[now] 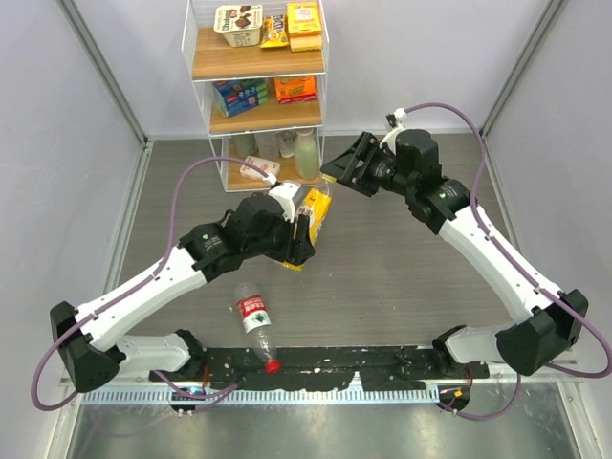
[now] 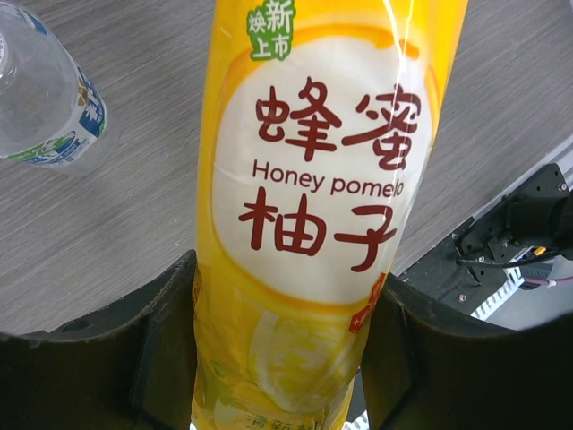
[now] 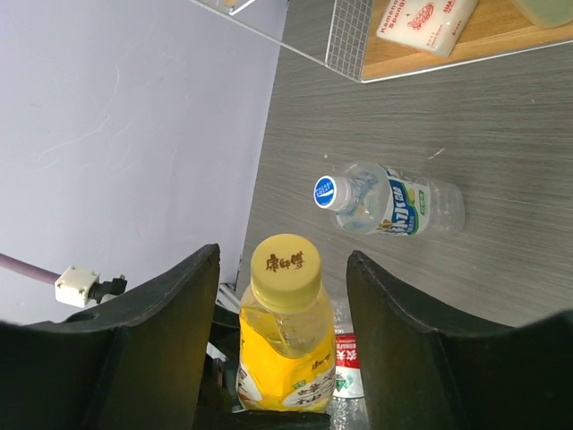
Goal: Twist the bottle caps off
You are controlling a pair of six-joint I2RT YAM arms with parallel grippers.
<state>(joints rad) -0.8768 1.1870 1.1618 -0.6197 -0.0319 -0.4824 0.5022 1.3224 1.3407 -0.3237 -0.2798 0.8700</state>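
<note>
My left gripper (image 1: 304, 229) is shut on the yellow bottle (image 1: 316, 218) and holds it tilted above the table; in the left wrist view both fingers (image 2: 166, 345) press its label (image 2: 322, 179). My right gripper (image 1: 346, 170) is open. In the right wrist view its jaws stand either side of the yellow cap (image 3: 285, 266), with a gap on each side. The blue-label clear bottle (image 3: 394, 206) stands on the table with its white cap (image 3: 329, 193) on. The red-label bottle (image 1: 253, 316) lies near the front, its red cap (image 1: 273, 364) on.
A wire shelf rack (image 1: 258, 96) with snack packs and a pale green bottle (image 1: 306, 153) stands at the back. A black mat (image 1: 335, 368) runs along the near edge. Grey walls close in left and right.
</note>
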